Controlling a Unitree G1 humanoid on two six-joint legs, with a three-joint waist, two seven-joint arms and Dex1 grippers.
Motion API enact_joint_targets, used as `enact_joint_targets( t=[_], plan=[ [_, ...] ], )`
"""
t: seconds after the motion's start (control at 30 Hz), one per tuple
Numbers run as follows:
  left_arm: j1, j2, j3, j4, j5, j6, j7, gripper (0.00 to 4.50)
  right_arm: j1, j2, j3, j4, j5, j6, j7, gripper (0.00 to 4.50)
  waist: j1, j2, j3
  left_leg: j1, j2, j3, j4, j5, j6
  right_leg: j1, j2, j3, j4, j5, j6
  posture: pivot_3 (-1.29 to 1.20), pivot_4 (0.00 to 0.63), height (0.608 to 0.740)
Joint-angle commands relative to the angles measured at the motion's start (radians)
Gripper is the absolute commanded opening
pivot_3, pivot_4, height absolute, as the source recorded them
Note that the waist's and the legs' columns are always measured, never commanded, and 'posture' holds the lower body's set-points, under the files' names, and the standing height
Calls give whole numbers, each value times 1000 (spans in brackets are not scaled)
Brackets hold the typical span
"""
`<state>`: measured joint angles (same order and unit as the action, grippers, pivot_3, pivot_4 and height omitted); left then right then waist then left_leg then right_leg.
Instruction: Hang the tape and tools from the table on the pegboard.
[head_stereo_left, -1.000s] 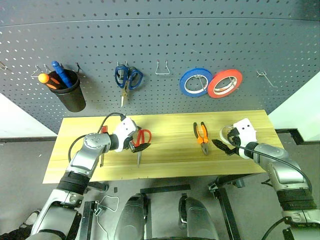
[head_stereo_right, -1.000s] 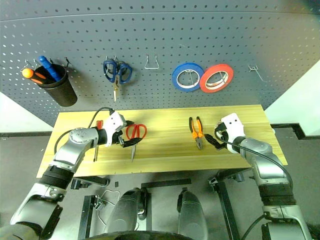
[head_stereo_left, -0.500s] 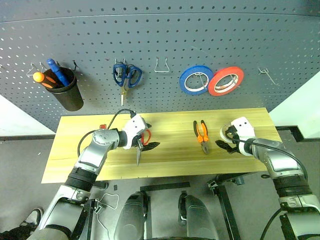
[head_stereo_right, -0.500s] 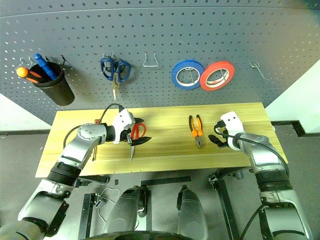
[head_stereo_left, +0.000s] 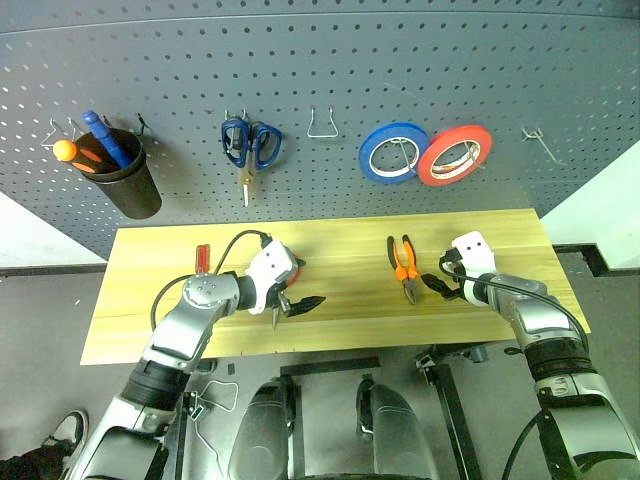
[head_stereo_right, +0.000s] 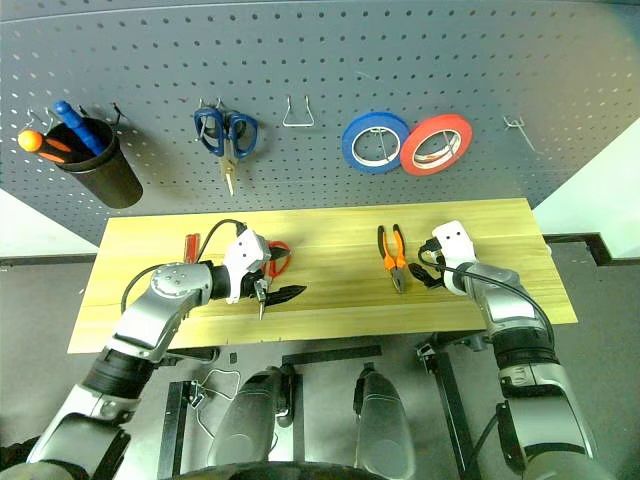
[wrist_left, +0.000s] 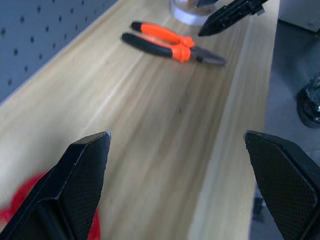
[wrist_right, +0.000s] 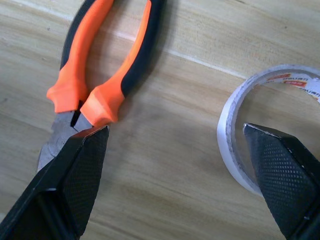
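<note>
— Behind the pale wooden table (head_stereo_left: 330, 330), what hangs on the pegboard (head_stereo_left: 330, 80)?
— Left to right: a black cup (head_stereo_left: 125, 185), blue scissors (head_stereo_left: 250, 150), a blue roll (head_stereo_left: 392, 153), a red roll (head_stereo_left: 455, 155).
— Any writing?
— Small red print on the tape (wrist_right: 260, 135), too small to read.
— And on the table?
— Screwdriver (head_stereo_left: 201, 260) at left. The left gripper (head_stereo_left: 296, 298) is spread wide and empty, right over the red scissors (head_stereo_right: 274, 262). Pliers (head_stereo_left: 403, 268) lie toward the right; the right gripper (wrist_right: 175, 190), wide open and empty, has one finger by the pliers' nose, the other over the tape.
</note>
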<state>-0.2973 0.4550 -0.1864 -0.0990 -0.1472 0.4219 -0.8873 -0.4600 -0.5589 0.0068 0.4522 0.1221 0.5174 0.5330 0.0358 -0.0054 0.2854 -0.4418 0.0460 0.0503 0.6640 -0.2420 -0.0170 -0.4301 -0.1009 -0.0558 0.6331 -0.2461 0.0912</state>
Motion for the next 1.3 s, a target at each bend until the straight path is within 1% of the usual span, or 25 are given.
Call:
enact_joint_targets(
  t=[0.03, 0.17, 0.3, 0.67, 0.93, 0.97, 1.03, 1.3],
  plan=[
    [51, 24, 18, -90, -30, 39, 10, 4455, 23, -10, -37, -47, 4, 1, -5, 4500, 2, 1, 3, 0, 0, 0, 0, 0, 0, 0, 0, 0, 0, 0, 0, 56, 329, 716],
    [61, 41, 25, -116, -43, 60, 18, 4455, 30, -13, -45, -49, -3, 16, -15, 4500, 2, 1, 9, 0, 0, 0, 0, 0, 0, 0, 0, 0, 0, 0, 0, 61, 337, 716],
    [65, 53, 28, -137, -54, 79, 25, 4455, 3, -14, -42, 3, -15, 48, -34, 4500, 1, 1, 16, 0, 0, 0, 0, 0, 0, 0, 0, 0, 0, 0, 0, 66, 344, 716],
    [106, 80, 30, -196, -80, 116, 41, 4455, -57, -15, -41, 94, -33, 18, -43, 4500, 3, 2, 34, 0, 0, 0, 0, 0, 0, -1, 0, 0, 0, 0, 0, 79, 355, 716],
    [102, 95, 31, -211, -95, 128, 52, 4455, -73, -9, -16, 125, -32, 36, 26, 4500, 2, 1, 40, 0, 0, 1, 0, 0, 0, -1, 0, 0, 0, 0, 0, 85, 362, 716],
    [102, 97, 33, -213, -97, 129, 54, 4500, -73, -7, -18, 125, -32, 34, 25, 4212, 2, 1, 41, 0, 0, 1, 0, 0, 0, -1, 0, 0, 0, 0, 0, 85, 362, 716],
    [105, 102, 36, -222, -100, 135, 58, 4500, -71, -4, -22, 126, -32, 30, 23, 3988, 2, 1, 42, 0, 0, 1, 0, 0, 0, -1, 0, 0, 0, 0, 0, 98, 362, 716],
    [95, 120, 47, -228, -109, 144, 59, 4500, -69, 6, -33, 127, -31, 11, 13, 1367, 2, 1, 46, 0, 1, 1, 0, 0, 0, -1, 0, 0, 0, 0, 0, 103, 359, 716]
  ],
)
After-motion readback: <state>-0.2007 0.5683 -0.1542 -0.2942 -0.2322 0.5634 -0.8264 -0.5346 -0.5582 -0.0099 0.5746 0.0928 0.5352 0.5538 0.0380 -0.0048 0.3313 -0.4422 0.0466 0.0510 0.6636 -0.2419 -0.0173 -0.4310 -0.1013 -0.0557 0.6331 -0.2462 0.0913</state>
